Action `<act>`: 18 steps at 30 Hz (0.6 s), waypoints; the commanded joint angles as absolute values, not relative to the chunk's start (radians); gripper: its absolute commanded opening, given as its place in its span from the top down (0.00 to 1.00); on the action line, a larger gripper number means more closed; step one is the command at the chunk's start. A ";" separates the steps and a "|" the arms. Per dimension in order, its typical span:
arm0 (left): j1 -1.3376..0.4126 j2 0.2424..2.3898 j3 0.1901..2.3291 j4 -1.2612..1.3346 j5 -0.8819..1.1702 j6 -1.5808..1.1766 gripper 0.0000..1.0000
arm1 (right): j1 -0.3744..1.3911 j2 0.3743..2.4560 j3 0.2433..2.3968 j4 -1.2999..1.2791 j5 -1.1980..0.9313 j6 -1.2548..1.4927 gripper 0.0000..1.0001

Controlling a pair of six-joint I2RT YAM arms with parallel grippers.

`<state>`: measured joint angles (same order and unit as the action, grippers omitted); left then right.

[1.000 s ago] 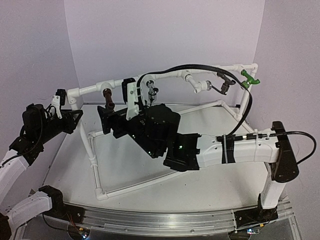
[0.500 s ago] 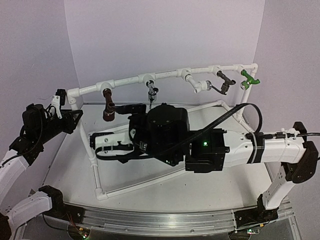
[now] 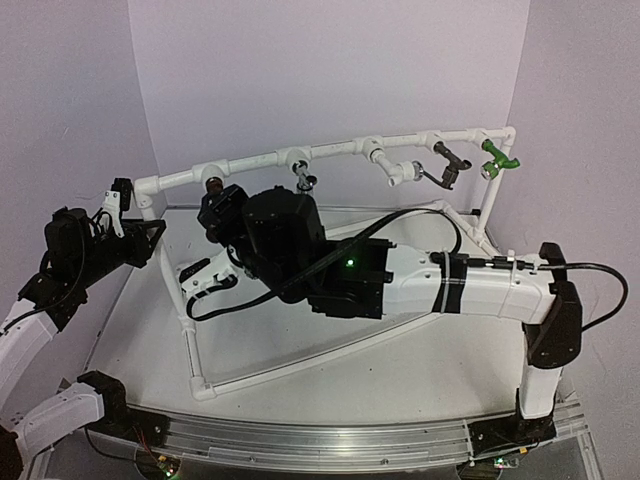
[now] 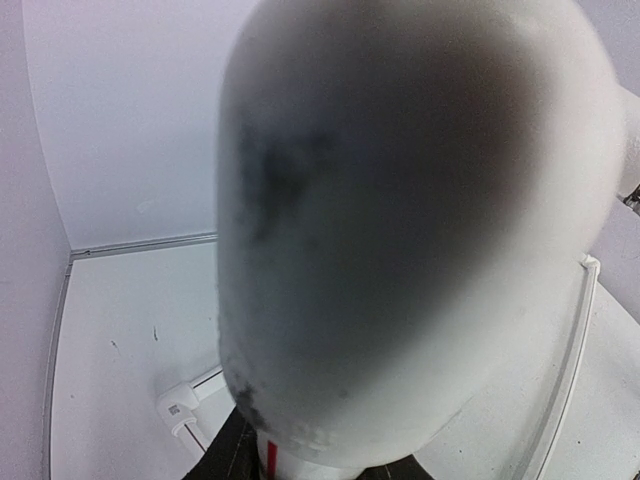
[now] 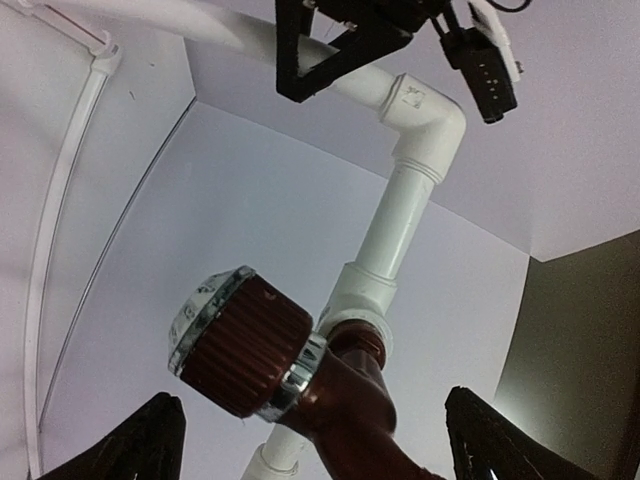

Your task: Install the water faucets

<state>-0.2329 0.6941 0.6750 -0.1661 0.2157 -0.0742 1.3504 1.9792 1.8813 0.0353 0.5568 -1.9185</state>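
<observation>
The pipe frame (image 3: 250, 162) stands on the counter (image 3: 420, 375). Five faucets sit in a row on the frame's top rail: the leftmost faucet (image 3: 213, 184) near the frame's left end, then, going right along the rail, the second faucet (image 3: 304, 181), the third faucet (image 3: 401, 173), the fourth faucet (image 3: 447, 166) and the rightmost faucet (image 3: 498, 158) just beside the frame's right corner. The right gripper (image 5: 318, 440) is in front of the frame's left part, with the leftmost faucet between its spread fingers. The left gripper (image 3: 118, 198) is at the frame's left corner, on its outer side; whether it touches the pipe cannot be told.
</observation>
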 commanded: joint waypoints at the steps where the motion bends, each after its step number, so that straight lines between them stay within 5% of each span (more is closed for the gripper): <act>1: -0.249 0.715 0.671 -0.289 0.324 -0.184 0.99 | 1.321 2.037 1.978 0.043 0.591 -2.036 0.13; 6: -0.249 0.720 0.673 -0.290 0.330 -0.183 0.99 | 1.311 2.075 2.021 0.042 0.577 -2.028 0.25; 13: -0.250 0.723 0.673 -0.290 0.334 -0.182 0.99 | 1.308 2.127 2.086 0.045 0.599 -1.917 0.69; 15: -0.250 0.725 0.675 -0.290 0.335 -0.182 0.99 | 1.308 2.143 2.109 0.047 0.608 -1.830 0.95; 18: -0.249 0.731 0.676 -0.290 0.338 -0.181 0.99 | 1.307 2.142 2.105 0.064 0.594 -1.678 1.00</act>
